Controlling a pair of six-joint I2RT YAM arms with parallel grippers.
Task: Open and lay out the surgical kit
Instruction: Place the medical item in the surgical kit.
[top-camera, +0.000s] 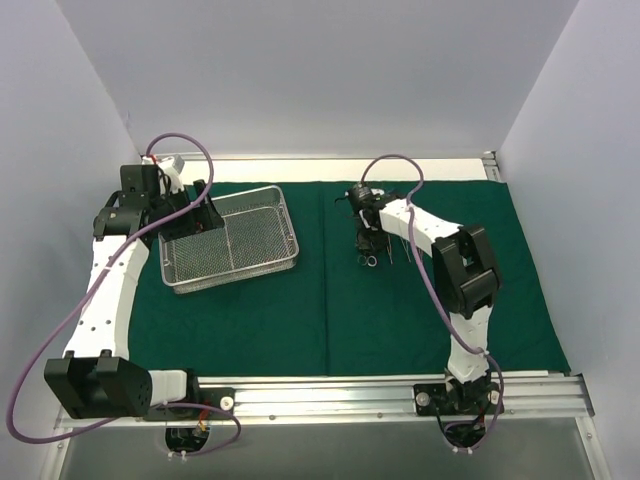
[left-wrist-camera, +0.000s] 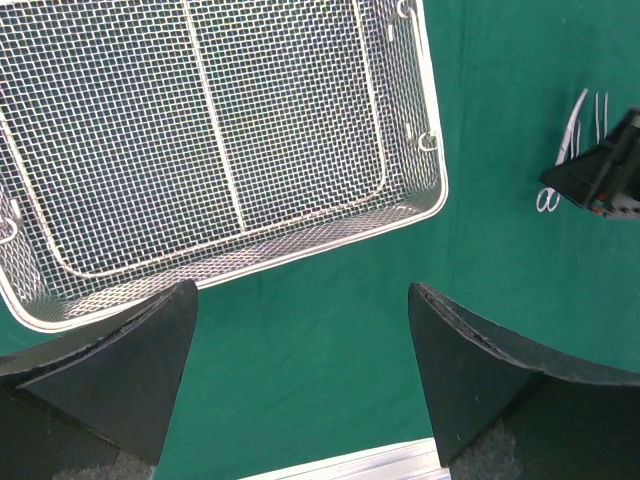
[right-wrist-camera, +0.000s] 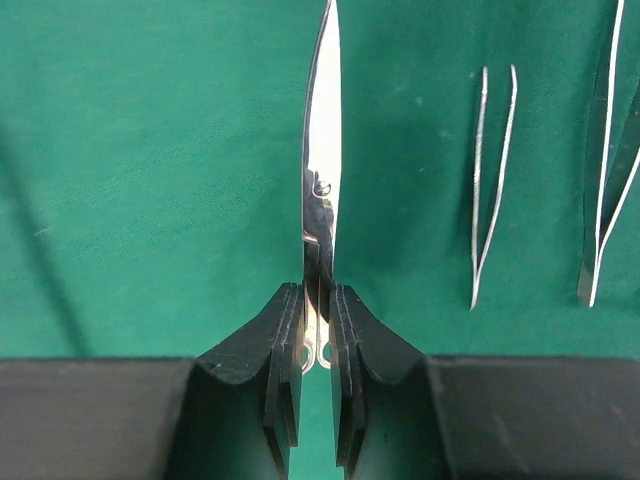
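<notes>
Right gripper (right-wrist-camera: 318, 305) around scissors (right-wrist-camera: 322, 150), blades out front

Your top view looks down from above and behind the arm bases (top-camera: 460, 395), far enough back to take in the whole green cloth (top-camera: 330, 320), with the wire-mesh tray (top-camera: 230, 240) left of centre. Your left wrist view hangs close over the tray, facing down past the left gripper (left-wrist-camera: 300, 300). Off the tray's right end it catches the right gripper (left-wrist-camera: 575, 175), as the top view does. Your right wrist view sits well right of the tray, very near the cloth, looking along the scissors (right-wrist-camera: 322, 150) pinched in that gripper.
</notes>
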